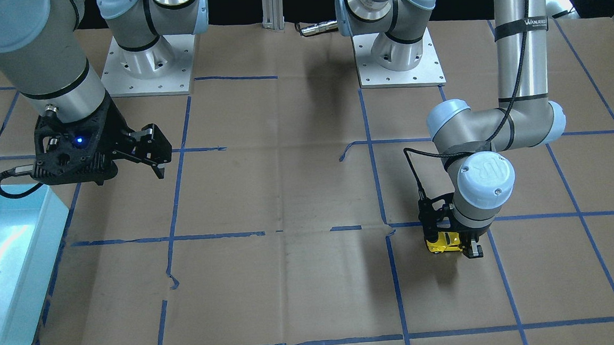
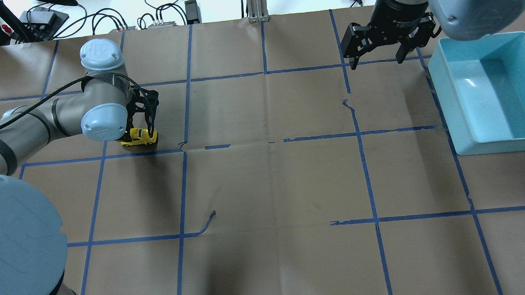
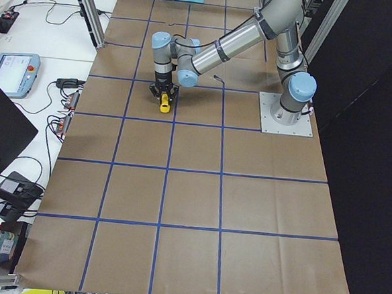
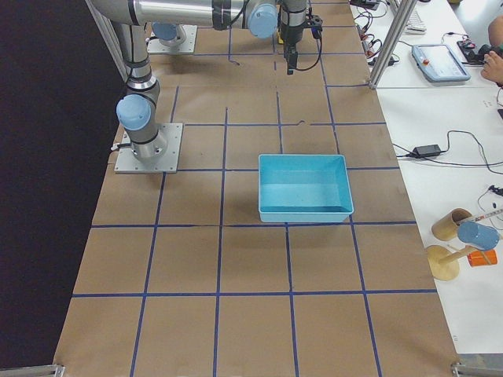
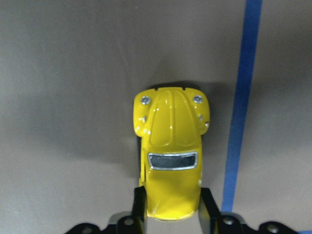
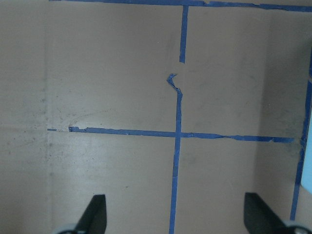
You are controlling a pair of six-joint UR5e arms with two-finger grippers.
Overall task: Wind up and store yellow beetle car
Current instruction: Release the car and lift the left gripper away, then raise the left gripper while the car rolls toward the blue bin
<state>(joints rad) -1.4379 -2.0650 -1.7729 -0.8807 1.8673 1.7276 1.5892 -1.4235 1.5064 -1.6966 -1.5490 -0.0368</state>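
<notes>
Because winding likely needs wheels pressed on the brown paper table [image 5: 73,73], the left gripper [image 5: 173,207], low in its wrist view, clamps the glossy yellow beetle toy car [image 5: 170,146] by its rear; farther, upper right overhead, the right gripper [image 2: 378,60] hangs spread wide near the pale-blue plastic tray [image 2: 491,146].

The small, glossy yellow beetle car [image 5: 170,146] lies wholly inside the left wrist view, its rear end just above the bottom edge. Its wheels are hidden under the body. The black two-finger left gripper [image 5: 173,214] shows only its fingers [image 5: 140,209] there, pressed to the car's flanks. From across the table the grey wrist [image 1: 481,183] covers most of the car, and overhead a blue-capped joint [image 2: 104,123] overlaps part of it. From the table's right end the car is hard to make out. The black right gripper [image 6: 176,209] has its fingers cropped by the bottom edge. The light-blue plastic bin [image 1: 8,337] is cut off by the front view's left edge.
</notes>
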